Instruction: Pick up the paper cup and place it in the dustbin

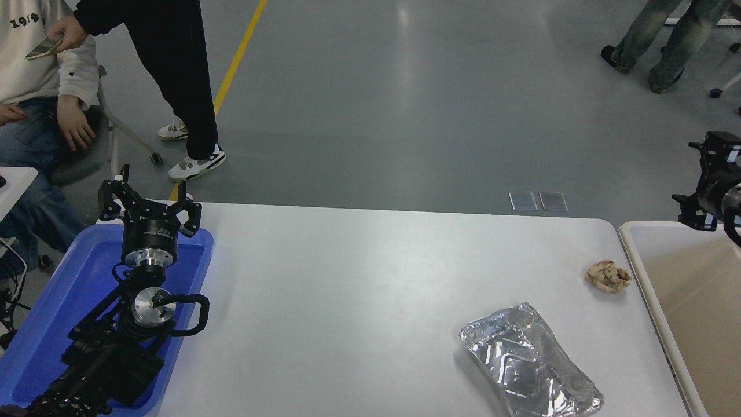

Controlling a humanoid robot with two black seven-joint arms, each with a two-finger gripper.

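The paper cup does not show anywhere in the head view. The dustbin (pixel 635 255), a large cream-beige bin with a rounded pale rim, stands off the table's right end and is cut by the picture's edge. My right gripper (pixel 705 180) hangs at the right edge, above the bin's far rim; only part of it shows and nothing can be seen in it. My left gripper (pixel 149 198) is parked at the lower left over a blue tray (pixel 52 307), open and empty.
A crumpled brown paper wad (pixel 608 276) lies near the table's right end. A crushed silver foil tray (pixel 529 362) rests at the front right. People sit and stand beyond the table at the top left, and legs show at the top right.
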